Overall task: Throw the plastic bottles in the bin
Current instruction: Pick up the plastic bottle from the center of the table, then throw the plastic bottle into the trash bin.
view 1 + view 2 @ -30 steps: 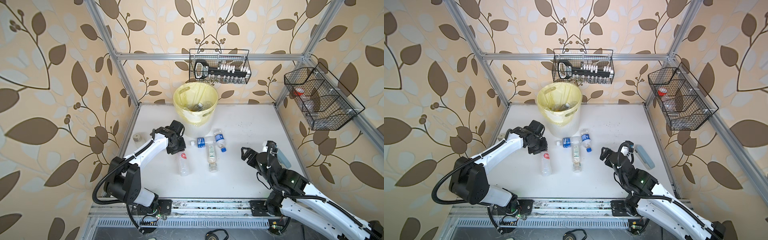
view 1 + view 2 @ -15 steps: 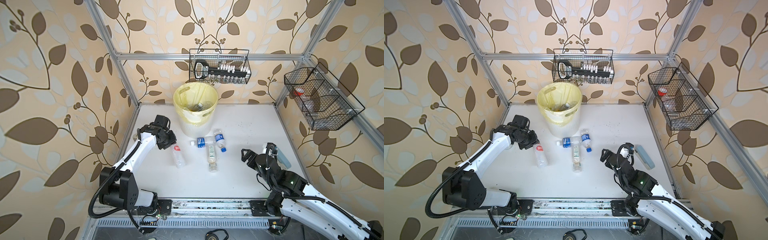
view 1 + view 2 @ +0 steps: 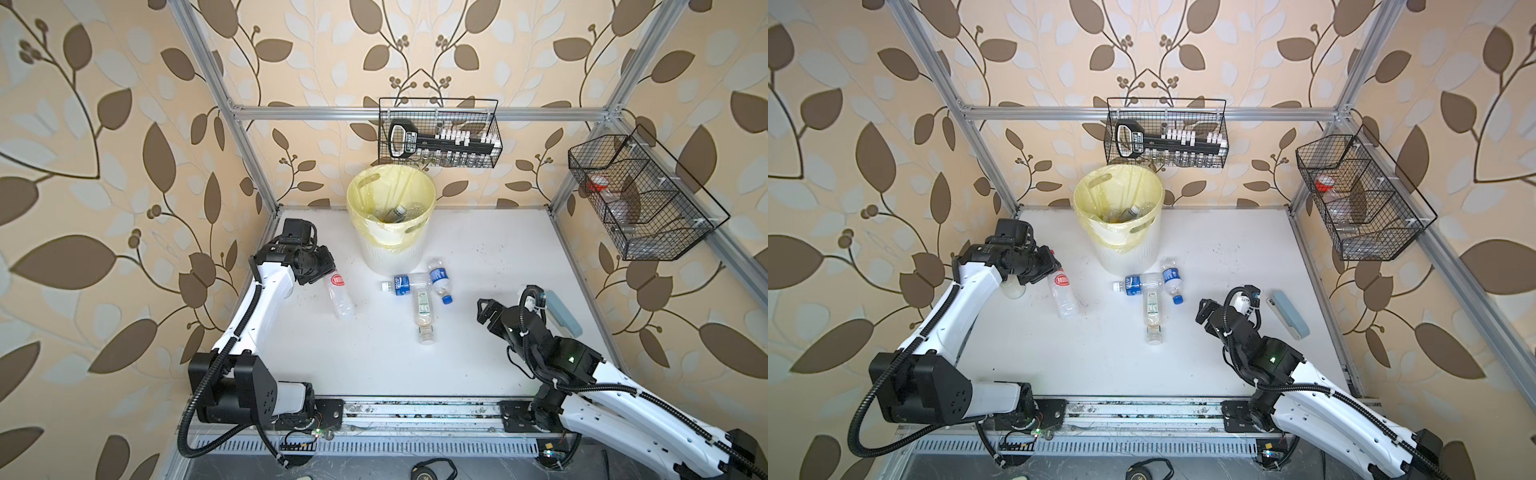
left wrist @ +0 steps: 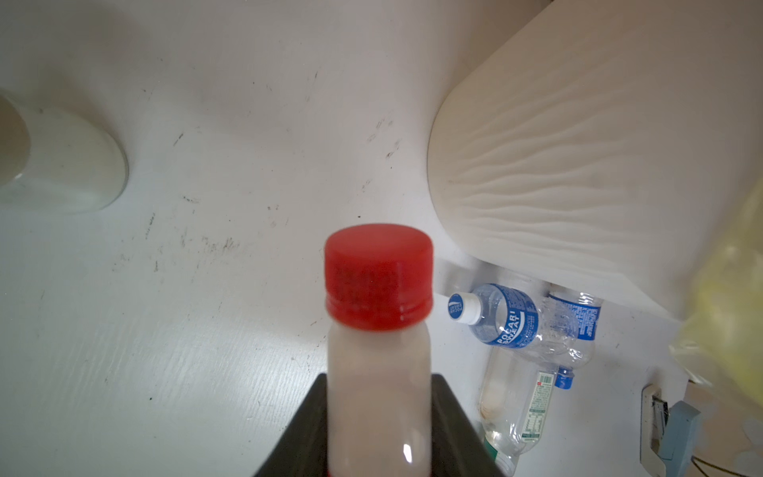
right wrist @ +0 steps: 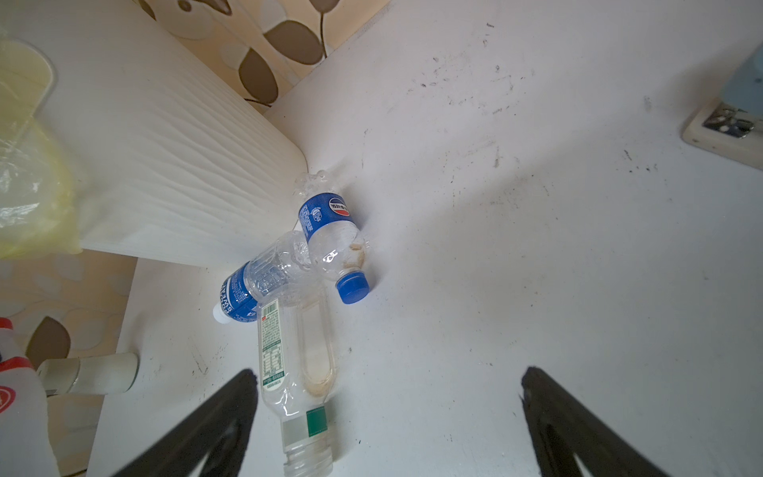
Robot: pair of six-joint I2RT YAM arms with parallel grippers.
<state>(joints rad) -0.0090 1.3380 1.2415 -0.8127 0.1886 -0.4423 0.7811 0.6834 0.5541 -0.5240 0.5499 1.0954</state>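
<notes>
My left gripper (image 3: 321,268) (image 4: 377,386) is shut on a clear bottle with a red cap and red label (image 3: 338,293) (image 3: 1062,289) (image 4: 379,285), left of the bin (image 3: 390,253) (image 3: 1129,255) (image 4: 578,144). The bin is a white ribbed pail with a yellow liner and holds several bottles (image 3: 395,212). Three more plastic bottles lie in front of it: a white-capped one with a blue label (image 3: 404,284) (image 5: 247,289), a blue-capped one (image 3: 440,281) (image 5: 330,231) and an uncapped clear one (image 3: 424,311) (image 5: 297,371). My right gripper (image 3: 505,305) (image 5: 390,373) stands open, right of that uncapped bottle.
A blue-grey stapler (image 3: 561,311) (image 3: 1287,313) lies by the right edge behind my right gripper. A small glass jar (image 3: 1013,289) (image 4: 62,165) stands near the left wall under my left arm. Black wire baskets hang on the back wall (image 3: 440,133) and right wall (image 3: 640,195).
My left gripper has swung left and back towards the left wall, carrying the red-capped bottle with it. The right arm has barely moved.
</notes>
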